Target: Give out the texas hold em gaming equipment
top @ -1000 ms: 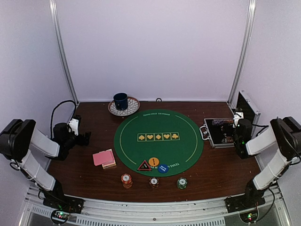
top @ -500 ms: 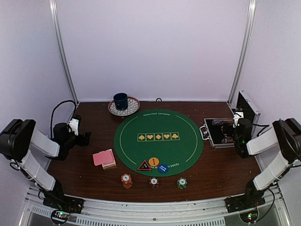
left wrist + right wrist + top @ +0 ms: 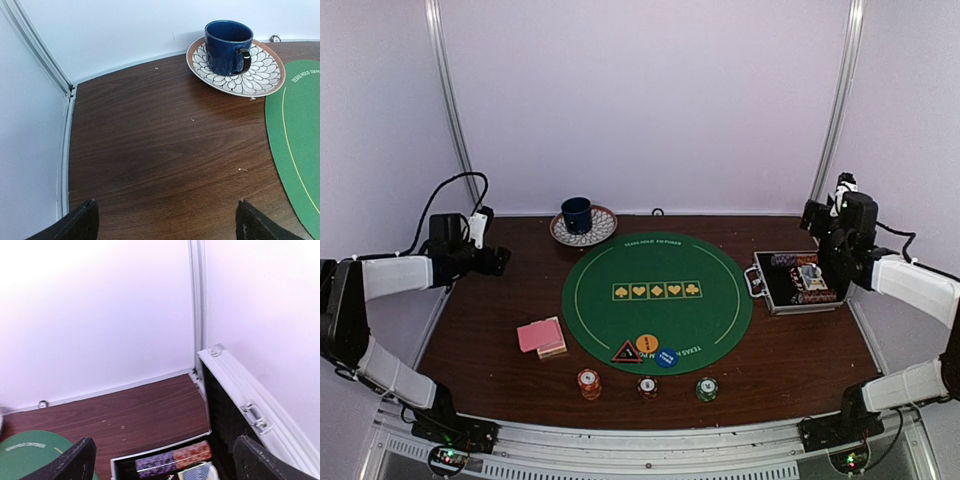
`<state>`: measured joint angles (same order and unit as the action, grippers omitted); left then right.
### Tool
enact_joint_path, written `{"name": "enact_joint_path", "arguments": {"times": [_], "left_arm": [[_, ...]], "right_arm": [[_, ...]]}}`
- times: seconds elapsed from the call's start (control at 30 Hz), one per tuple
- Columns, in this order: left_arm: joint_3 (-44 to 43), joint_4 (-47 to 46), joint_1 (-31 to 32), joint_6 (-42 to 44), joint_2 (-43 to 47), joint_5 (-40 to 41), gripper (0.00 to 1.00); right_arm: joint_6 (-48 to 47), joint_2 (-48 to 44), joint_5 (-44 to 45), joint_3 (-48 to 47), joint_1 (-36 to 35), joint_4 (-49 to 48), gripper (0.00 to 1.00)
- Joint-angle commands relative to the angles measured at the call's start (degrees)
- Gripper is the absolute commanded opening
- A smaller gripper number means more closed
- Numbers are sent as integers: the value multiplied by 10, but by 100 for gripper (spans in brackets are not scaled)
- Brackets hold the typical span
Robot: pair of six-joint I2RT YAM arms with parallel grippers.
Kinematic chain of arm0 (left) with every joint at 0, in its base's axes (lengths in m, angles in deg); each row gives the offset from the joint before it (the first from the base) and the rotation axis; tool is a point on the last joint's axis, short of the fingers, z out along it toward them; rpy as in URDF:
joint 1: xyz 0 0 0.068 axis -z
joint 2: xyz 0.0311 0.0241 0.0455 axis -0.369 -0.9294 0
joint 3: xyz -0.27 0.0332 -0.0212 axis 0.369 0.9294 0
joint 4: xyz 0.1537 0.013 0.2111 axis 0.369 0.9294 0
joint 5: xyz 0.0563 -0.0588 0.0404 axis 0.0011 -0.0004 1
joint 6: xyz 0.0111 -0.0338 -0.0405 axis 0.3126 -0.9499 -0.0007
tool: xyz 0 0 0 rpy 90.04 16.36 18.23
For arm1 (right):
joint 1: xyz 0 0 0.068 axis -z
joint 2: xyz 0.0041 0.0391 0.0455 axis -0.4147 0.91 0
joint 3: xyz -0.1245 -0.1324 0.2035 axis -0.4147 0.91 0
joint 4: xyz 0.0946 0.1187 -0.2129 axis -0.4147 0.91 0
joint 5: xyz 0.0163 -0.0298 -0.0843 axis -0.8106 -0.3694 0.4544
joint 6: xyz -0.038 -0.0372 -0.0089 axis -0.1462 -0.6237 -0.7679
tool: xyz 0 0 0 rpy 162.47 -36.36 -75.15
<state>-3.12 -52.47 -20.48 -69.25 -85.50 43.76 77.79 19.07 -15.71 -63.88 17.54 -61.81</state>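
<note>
Left gripper [image 3: 492, 262] hangs above the 9 o'clock side of the bench [image 3: 790, 350], jaws spread wide, holding nothing and touching nothing. From the left wrist, its fingertips [image 3: 80, 225] frame bare brown wood, with the wall rail tight on the left and the blue cup [image 3: 227, 45] on its saucer [image 3: 260, 77] ahead.

Right gripper [image 3: 817, 216] is up high at 2 o'clock, also fully apart and empty, above the open black case [image 3: 790, 285]. The case lid [image 3: 235, 395] stands against the corner post, so room is scarce there. Inside the case are chip rolls [image 3: 172, 457], with what may be a deck beside them; that view is too blurred to tell.

On to the gear. The green felt [image 3: 657, 290] fills the centre. The pink-backed cards [image 3: 541, 336] sit just off it at 8 o'clock. The triangle marker [image 3: 626, 352], yellow disc [image 3: 647, 343] and blue disc [image 3: 667, 356] cluster on the felt's 6 o'clock rim. Below them are three chip stacks in a row on the wood: orange [image 3: 588, 382], white [image 3: 647, 386], green [image 3: 707, 388]. Both grippers are well apart from all of it, with open wood at 4 and 8 o'clock.
</note>
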Motion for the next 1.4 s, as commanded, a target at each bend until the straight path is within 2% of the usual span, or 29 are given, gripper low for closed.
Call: {"name": "enact_joint_path", "arguments": {"times": [0.0,0.07,0.1,0.23,0.33,0.43,0.6,0.7,0.87,1.23,1.37], "left_arm": [[-88,216,-4,14,16,-6,98],[-108,257,-5,11,29,-10,98],[-116,276,-6,10,36,-11,98],[-149,339,-20,9,52,-28,98],[-171,389,-29,10,53,-33,98],[-182,420,-34,17,57,-46,98],[-184,449,-34,33,76,-53,98],[-190,468,-34,41,86,-67,98],[-205,496,-34,52,92,-77,98],[-214,513,-34,48,97,-100,97],[-214,517,-35,47,98,-102,98]], "right_arm": [[153,31,-148,-68,32,152,100],[147,68,-248,-95,24,165,100],[137,80,-270,-112,8,191,99],[53,111,-203,-181,-134,303,100],[29,138,-169,-210,-234,343,92],[18,170,-139,-237,-327,373,88],[18,255,-139,-291,-452,403,75],[19,314,-157,-321,-504,407,67],[17,401,-187,-367,-555,415,51],[6,458,-178,-388,-578,430,50],[4,466,-176,-386,-579,431,46]]}}
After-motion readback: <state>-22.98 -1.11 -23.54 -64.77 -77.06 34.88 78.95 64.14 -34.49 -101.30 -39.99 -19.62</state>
